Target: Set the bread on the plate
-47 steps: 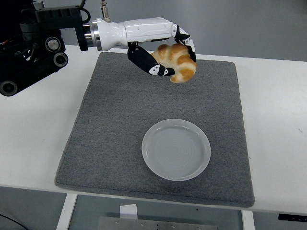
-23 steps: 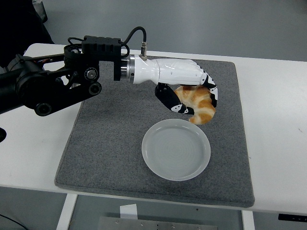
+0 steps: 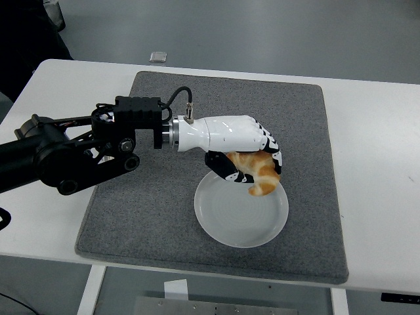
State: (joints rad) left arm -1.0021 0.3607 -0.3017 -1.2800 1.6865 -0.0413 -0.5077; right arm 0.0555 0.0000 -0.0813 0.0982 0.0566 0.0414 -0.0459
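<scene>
1. Table edge is seen nearest, white (image 3: 39,223), with a grey felt mat (image 3: 157,216) laid over it, whose front border stops just short of that edge.
2. On the mat's near half a round white plate (image 3: 230,230) is set, its near and left parts left bare for a landing.
3. Over the plate's far rim the croissant (image 3: 259,172) is held, one tip hanging down toward the dish; it is judged to be carried high so that the rim is cleared.
4. The left hand (image 3: 246,154) is curled around the croissant, fingers over the top and thumb underneath, so the pastry is gripped from both sides.
5. Open mat is left to the right and beyond the hand, toward the far border.
6. The right hand is not seen.
</scene>
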